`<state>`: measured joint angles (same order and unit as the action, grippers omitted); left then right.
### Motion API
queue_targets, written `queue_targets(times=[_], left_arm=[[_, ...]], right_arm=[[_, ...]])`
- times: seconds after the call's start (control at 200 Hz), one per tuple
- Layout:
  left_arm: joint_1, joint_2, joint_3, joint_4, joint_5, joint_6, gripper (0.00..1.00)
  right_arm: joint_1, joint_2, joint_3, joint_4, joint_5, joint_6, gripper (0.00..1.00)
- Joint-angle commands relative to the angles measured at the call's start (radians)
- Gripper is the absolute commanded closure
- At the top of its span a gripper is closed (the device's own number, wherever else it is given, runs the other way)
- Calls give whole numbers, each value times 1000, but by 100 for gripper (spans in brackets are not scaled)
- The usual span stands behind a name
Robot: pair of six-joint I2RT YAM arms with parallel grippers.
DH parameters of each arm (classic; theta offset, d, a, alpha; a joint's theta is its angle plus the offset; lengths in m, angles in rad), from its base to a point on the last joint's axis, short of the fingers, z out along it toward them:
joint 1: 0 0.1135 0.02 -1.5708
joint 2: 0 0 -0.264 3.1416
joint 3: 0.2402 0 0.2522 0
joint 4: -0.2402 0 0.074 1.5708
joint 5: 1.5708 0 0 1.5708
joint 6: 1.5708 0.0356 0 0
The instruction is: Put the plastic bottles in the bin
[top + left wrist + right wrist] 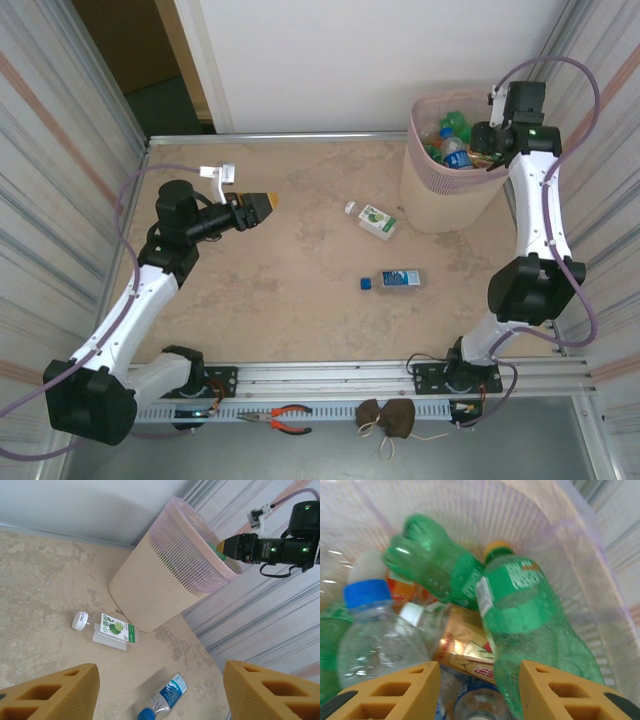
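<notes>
— Progress?
— Green and clear plastic bottles [520, 620] heap the tall pale pink latticed bin [432, 205] at two o'clock; a white-capped bottle [376, 221] and a blue-capped bottle [397, 279] lie at its seven o'clock.
— Fingers?
— My left gripper [160, 669], right gripper [479, 672]: both apart, empty.

Bottles [377, 221] outside bin [430, 200]: two; bins: one; pliers [290, 419]: one.

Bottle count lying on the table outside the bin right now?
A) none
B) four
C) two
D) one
C: the top view shows a white-capped bottle with a green label and a blue-capped bottle lying on the table, both apart from the bin.
</notes>
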<state>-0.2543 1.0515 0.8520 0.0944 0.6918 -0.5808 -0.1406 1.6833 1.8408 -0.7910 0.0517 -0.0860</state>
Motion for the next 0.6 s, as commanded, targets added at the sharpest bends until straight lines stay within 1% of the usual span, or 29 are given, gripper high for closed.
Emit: queue_targets(times=[0.0, 0.17, 0.195, 0.291, 0.441, 0.596], left_arm=[[4, 10, -2, 48, 30, -13, 34], [5, 13, -1, 51, 28, -16, 34], [5, 12, 0, 50, 27, -16, 34], [5, 10, 0, 47, 26, -14, 34], [6, 11, 1, 45, 26, -13, 34], [5, 10, 3, 48, 28, -13, 34]], right_arm=[[-27, 21, -4, 44, -24, 32, 58], [-58, 105, 26, 63, -67, 50, 64], [-59, 115, 63, 58, -71, 50, 64], [-56, 128, 82, 51, -74, 52, 66], [-42, 94, 82, 57, -71, 54, 66], [-13, 21, 76, 40, -51, 51, 66]])
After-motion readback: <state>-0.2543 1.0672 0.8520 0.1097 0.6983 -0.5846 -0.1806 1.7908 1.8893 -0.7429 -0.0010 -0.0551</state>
